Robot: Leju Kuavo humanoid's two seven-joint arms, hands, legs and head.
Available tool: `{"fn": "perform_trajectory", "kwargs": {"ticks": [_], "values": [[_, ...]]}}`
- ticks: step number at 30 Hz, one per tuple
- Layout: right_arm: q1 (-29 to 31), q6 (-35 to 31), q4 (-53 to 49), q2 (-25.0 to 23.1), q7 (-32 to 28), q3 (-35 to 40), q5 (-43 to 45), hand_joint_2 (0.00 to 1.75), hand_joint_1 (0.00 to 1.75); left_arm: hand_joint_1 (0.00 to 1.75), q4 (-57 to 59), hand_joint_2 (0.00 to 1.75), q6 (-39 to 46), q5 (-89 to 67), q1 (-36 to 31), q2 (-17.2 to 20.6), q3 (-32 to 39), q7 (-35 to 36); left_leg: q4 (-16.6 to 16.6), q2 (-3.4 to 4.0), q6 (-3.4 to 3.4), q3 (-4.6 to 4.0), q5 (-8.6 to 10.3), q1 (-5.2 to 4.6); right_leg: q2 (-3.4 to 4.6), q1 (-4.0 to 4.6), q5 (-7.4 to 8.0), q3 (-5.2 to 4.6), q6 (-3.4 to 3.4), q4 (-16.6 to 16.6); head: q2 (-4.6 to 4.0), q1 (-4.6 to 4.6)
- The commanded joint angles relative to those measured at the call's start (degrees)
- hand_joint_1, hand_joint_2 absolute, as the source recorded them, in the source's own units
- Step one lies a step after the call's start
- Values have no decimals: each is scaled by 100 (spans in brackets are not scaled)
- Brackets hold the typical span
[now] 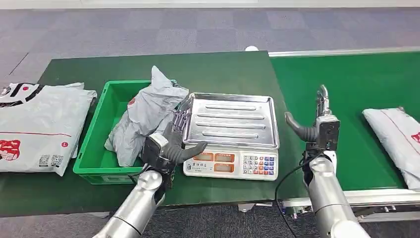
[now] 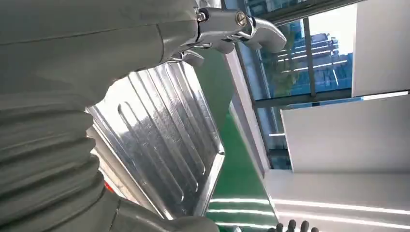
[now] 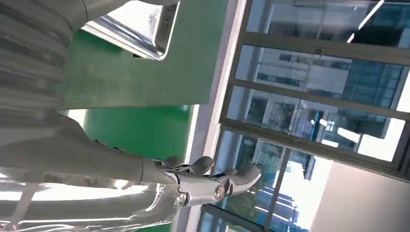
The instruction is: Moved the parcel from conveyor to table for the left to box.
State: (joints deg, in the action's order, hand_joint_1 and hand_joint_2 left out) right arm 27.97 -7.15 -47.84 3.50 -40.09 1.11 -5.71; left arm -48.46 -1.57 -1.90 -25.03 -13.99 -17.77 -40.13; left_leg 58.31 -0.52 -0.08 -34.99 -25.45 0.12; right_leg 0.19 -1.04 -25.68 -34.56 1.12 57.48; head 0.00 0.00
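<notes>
Sitting in green bin [image 1: 94, 148] on table [image 1: 218, 69], grey parcel [image 1: 143, 116] is appearing crumpled. Left hand [image 1: 171, 144] is hovering beside it, fingers spread, holding nothing. Right hand [image 1: 317, 124] is hanging released. Another parcel [image 1: 396, 136] is waiting on conveyor [image 1: 346, 79]; scale tray [image 1: 230, 119] is lying bare.

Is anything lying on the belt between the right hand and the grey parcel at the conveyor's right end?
Nothing visible. In the head view, bare green conveyor separates the right hand from the parcel; the scale sits on the hand's other side.
</notes>
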Motion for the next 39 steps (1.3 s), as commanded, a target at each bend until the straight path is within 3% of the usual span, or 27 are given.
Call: {"fn": "perform_trajectory", "kwargs": {"ticks": [1,39], "values": [[227,5,478,64,9,-76,-42,175,0,0,320,175,4,-34,-250,147,-264,13,-3,2,-3,9,-1,4,-2,5,0,11,-6,-5,0,0],[321,-38,615,105,9,-55,-102,175,0,0,385,175,-294,92,-317,189,-333,13,-6,7,-3,12,0,2,1,3,1,11,-8,-5,0,0]]}}
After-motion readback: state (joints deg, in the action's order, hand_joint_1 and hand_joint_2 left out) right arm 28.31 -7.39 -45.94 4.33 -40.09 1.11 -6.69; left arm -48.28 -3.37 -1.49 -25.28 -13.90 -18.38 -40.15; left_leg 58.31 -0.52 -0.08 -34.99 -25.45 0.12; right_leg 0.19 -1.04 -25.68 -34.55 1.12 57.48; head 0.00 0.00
